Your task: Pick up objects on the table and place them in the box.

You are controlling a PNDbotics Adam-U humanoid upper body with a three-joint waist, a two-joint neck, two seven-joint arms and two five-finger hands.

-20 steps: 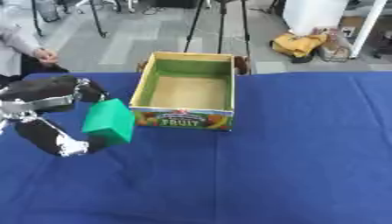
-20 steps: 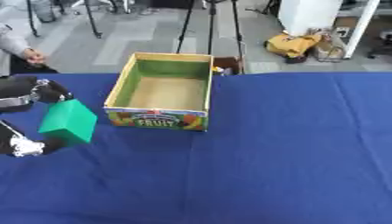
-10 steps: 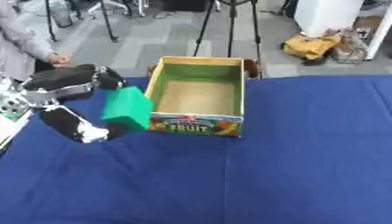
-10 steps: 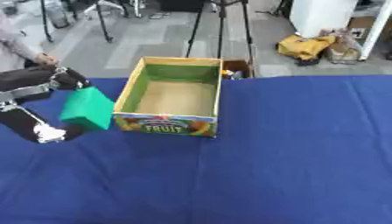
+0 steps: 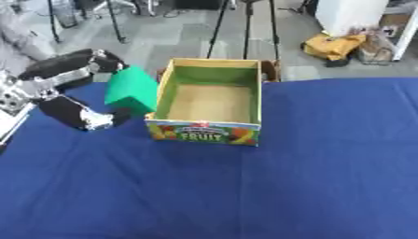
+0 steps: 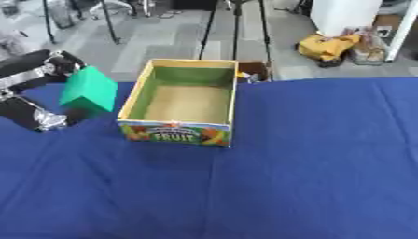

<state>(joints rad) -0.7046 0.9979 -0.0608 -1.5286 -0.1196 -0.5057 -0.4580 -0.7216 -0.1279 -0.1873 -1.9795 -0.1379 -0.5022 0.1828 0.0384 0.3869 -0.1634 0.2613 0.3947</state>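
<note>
Just left of the open fruit box [image 5: 212,100], the robot's left hand [image 5: 69,88] holds a green block [image 5: 130,89] in the air, fingers [image 5: 65,70] above and thumb below gripping it. The block is clear of the box's left wall, higher than its rim. The box interior is bare. Right of the box, the blue bench [image 5: 326,154] lies wide open to its edges.

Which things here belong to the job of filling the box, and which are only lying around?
Belong to the job:
- green block, held in the left hand
- fruit box, nothing visible inside it

Only lying around:
- yellow bag on the floor
- tripod legs
</note>
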